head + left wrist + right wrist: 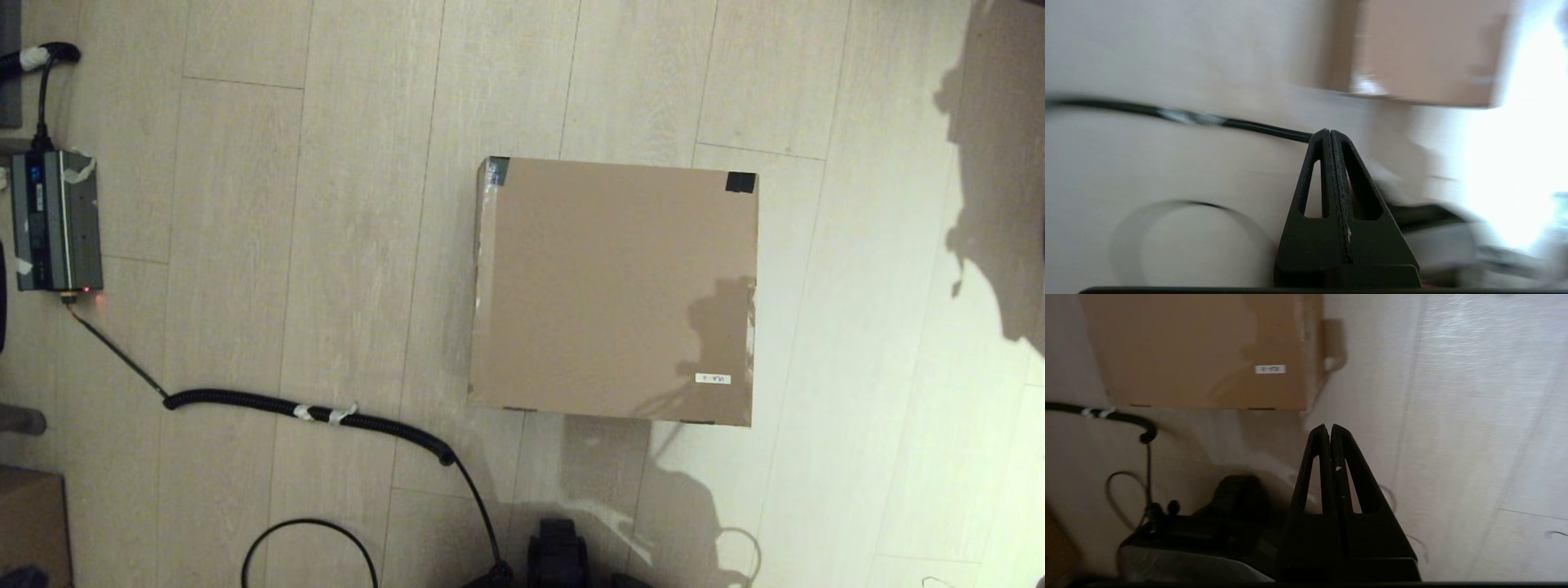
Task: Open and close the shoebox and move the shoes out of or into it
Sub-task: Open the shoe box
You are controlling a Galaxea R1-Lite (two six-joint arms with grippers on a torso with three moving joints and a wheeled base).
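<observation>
The shoebox (pixel 612 286) lies closed on the pale wood floor, its brown lid flat, black tape on the two far corners and a small white label (pixel 713 379) near its front right corner. It also shows in the right wrist view as the shoebox (pixel 1200 351) and, blurred, in the left wrist view as the shoebox (pixel 1425 49). The shoes are out of view. My left gripper (pixel 1330 131) is shut with nothing in it, held above the floor short of the box. My right gripper (pixel 1330 426) is shut and empty too, near the box's front right corner. Neither arm appears in the head view.
A black coiled cable (pixel 310 411) crosses the floor left of the box, running to a grey power unit (pixel 55 220) at the far left. A smaller brown carton (pixel 33 523) sits at the bottom left corner. My dark base (pixel 558 555) is at the bottom middle.
</observation>
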